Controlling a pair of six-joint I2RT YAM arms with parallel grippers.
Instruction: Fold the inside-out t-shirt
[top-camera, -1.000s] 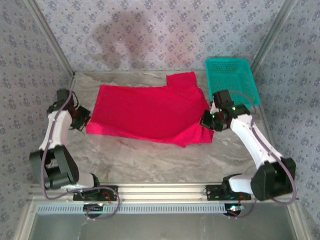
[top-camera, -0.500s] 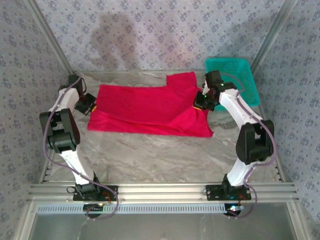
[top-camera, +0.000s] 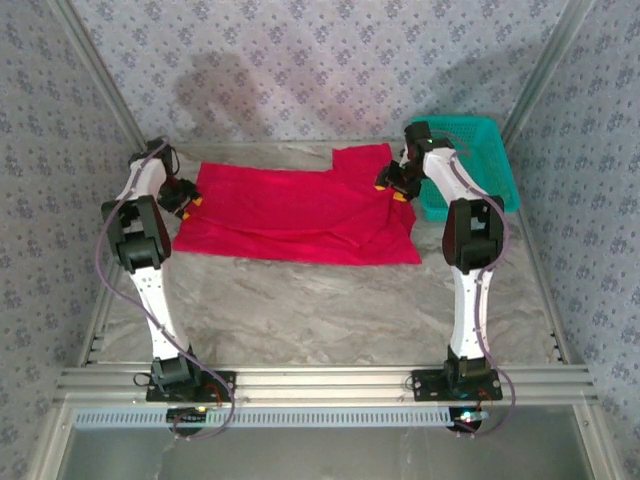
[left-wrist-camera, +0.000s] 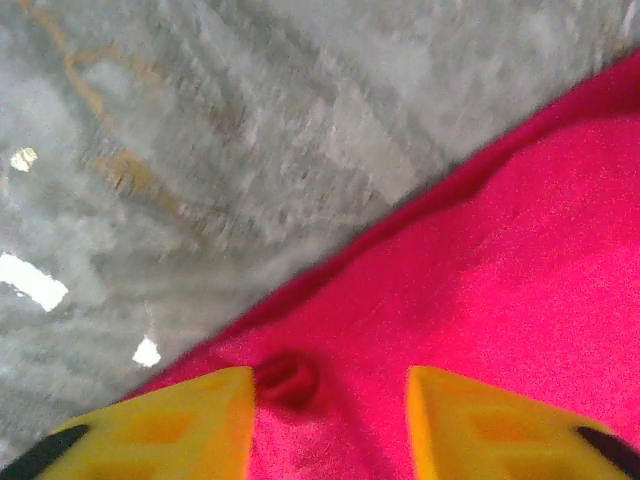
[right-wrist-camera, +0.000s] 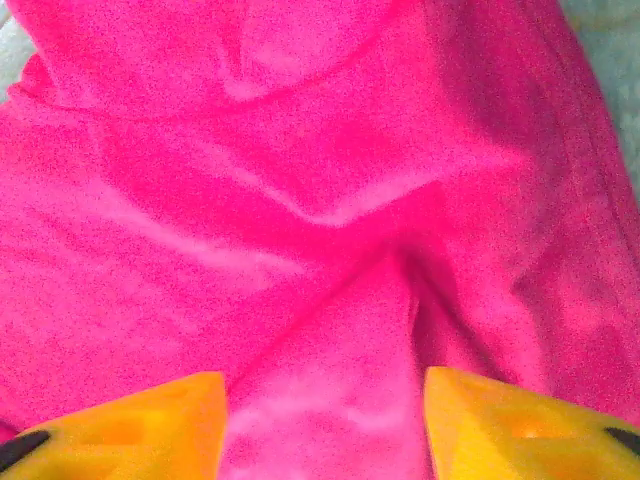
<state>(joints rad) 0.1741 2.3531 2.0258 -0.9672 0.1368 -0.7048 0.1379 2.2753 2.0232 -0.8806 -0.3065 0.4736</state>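
Left hand (top-camera: 187, 197), right hand (top-camera: 392, 187) reached farther; t-shirt (top-camera: 290, 212) beneath both.

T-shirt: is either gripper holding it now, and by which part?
Nothing looks held. The left gripper and the right gripper both have open jaws over the t-shirt, near its left and right edges.

Bright red t-shirt (top-camera: 295, 215), spread flat across far tabletop, folded lengthwise, one sleeve up
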